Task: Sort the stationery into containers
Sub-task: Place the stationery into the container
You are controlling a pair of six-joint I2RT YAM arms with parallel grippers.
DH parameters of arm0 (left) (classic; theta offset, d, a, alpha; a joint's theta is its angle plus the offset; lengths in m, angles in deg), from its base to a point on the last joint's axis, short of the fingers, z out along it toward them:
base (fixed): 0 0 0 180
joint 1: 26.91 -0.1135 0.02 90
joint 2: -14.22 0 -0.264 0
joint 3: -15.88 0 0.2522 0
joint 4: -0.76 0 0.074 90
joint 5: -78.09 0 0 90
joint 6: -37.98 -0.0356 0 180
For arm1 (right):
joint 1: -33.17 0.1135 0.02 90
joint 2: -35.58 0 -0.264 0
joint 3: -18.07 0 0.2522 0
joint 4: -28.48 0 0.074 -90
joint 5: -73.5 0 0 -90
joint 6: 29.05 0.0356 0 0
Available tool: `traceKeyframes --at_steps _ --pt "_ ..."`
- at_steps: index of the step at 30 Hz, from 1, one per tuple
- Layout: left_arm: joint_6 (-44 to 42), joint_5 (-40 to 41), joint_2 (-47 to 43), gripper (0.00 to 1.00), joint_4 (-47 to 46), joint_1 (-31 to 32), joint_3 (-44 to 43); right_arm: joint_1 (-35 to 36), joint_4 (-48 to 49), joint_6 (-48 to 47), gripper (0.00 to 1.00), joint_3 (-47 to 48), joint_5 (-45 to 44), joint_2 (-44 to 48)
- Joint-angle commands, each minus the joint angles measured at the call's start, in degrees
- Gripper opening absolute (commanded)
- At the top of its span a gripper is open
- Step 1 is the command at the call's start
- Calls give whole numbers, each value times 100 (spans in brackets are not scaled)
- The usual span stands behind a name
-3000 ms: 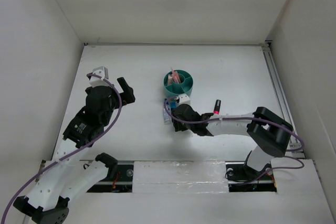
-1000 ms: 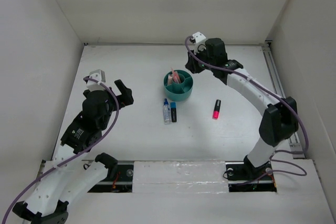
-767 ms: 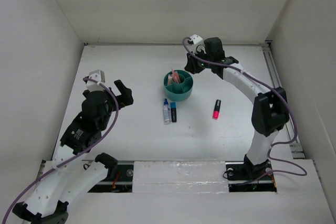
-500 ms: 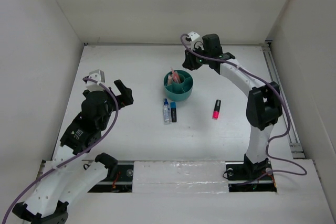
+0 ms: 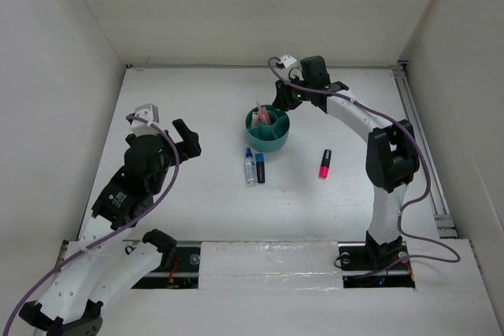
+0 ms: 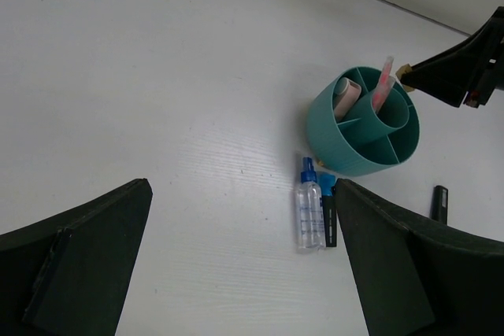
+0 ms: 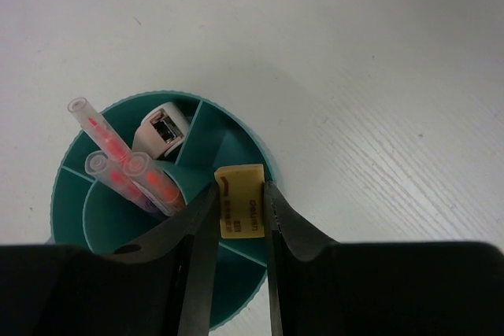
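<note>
Tan block pinched between the narrowly parted jaws of the right gripper, above the rim of the teal organizer; left gripper gapes wide, holding nothing.

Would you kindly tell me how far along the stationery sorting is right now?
Done: pink pencils stand in the teal organizer's central cup, and a pale open-ended item sits in a ring compartment. In hand: the right gripper holds the tan block over the organizer. Remaining: the clear bottle and dark marker lie beside the organizer, the pink highlighter farther right. The left gripper is open and empty.
</note>
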Motion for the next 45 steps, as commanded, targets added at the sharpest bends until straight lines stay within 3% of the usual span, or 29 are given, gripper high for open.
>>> traceKeyframes --at_steps 1,9,12,15,22,32,37,41,42,45 --pt "-20 -7 1 100 -235 3 30 94 142 -63 0 -100 118 101" --pt "-20 -60 -51 100 -235 3 30 199 142 -10 4 -224 -5 154" --pt "-20 -60 -51 100 -235 3 30 200 142 -10 11 -224 -75 154" --pt "-73 -60 -51 100 -235 3 30 200 142 -10 25 -224 -128 259" --pt "-73 -60 -51 100 -235 3 30 200 89 -10 39 -224 -128 312" --pt "-73 -60 -51 100 -235 3 30 200 89 42 48 -276 -128 540" --pt "-73 -60 -51 100 -235 3 30 200 273 410 57 -329 -812 848" --pt "-73 -60 -51 100 -235 3 30 129 134 824 85 -145 -1586 1041" --pt "-73 -60 -51 100 -235 3 30 129 -41 946 100 -144 -1691 1120" --pt "-73 -8 -51 100 -235 3 30 129 -296 1499 100 -83 -2534 1400"
